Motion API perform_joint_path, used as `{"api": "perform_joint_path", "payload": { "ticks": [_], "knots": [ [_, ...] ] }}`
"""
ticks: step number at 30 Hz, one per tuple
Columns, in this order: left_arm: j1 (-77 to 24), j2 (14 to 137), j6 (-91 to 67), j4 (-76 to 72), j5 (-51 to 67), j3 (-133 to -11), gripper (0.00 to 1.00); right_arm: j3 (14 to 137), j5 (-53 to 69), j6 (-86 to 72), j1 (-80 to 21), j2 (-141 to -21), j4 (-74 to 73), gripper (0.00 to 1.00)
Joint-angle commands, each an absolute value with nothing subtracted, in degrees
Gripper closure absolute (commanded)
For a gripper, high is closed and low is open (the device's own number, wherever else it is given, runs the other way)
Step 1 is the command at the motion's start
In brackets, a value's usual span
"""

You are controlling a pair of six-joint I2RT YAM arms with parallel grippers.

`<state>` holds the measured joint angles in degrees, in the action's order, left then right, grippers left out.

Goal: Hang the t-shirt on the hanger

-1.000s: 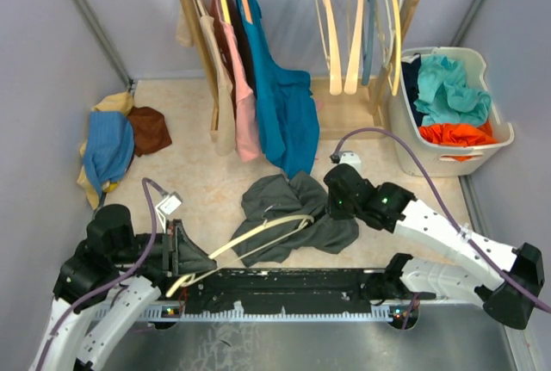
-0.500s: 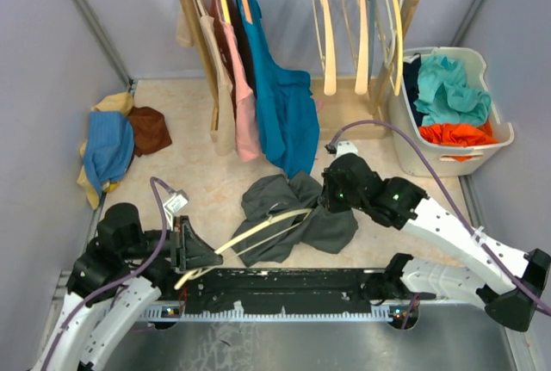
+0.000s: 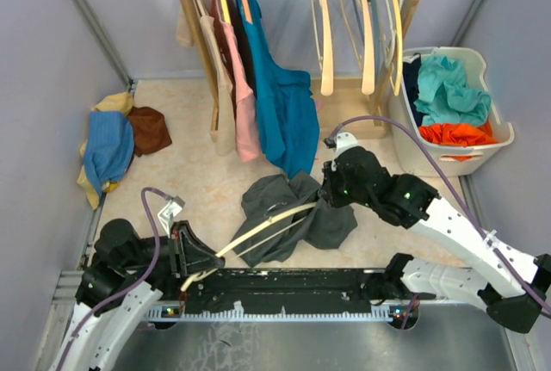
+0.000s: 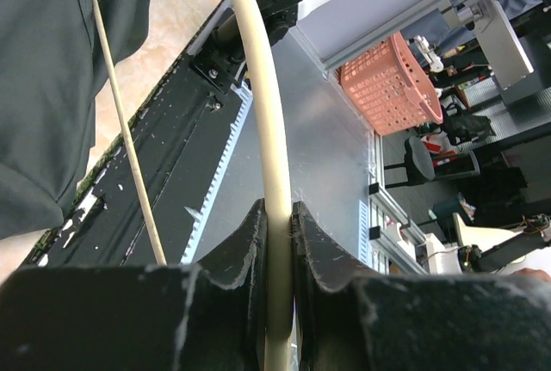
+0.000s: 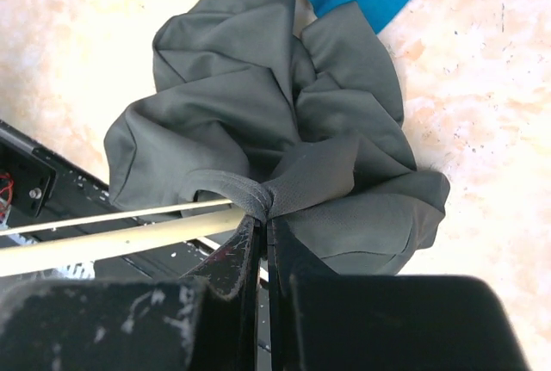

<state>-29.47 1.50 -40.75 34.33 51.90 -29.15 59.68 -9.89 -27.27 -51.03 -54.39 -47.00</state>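
T-shirt (image 3: pixel 280 203) lies bunched at desk (image 3: pixel 189 173) centre. A hanger (image 3: pixel 258 233) pokes into it from 8 o'clock, its end clamped in your left gripper (image 4: pixel 275 216). At its 1 o'clock side your right gripper (image 5: pixel 265 220) pinches a banded fold. Risk: tug sideways and that thin pinch slips, fabric sliding off.

No writing can be read in any view — no words, numbers or brand marks.
- t-shirt (image 5: pixel 250 104): plain grey cloth
- hanger (image 4: pixel 269 130): bare pale wood
- white basket (image 3: pixel 456 162) and pink crate (image 4: pixel 392 78): nothing legible on either — crate too far off and small
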Motion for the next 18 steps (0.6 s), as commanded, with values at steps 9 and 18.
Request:
{"api": "perform_joint_path", "payload": {
  "ticks": [9, 18],
  "knots": [
    [-29.37, 0.61, -42.79, 24.28, 49.76, -26.37, 0.99, 62.18, -4.06, -24.48, -52.36, -49.18, -38.77, 1.0],
    [-29.38, 0.99, -48.66, 10.72, 46.87, -21.44, 0.99, 61.14, -4.33, -25.72, -52.6, -47.37, -35.33, 1.0]
  ]
}}
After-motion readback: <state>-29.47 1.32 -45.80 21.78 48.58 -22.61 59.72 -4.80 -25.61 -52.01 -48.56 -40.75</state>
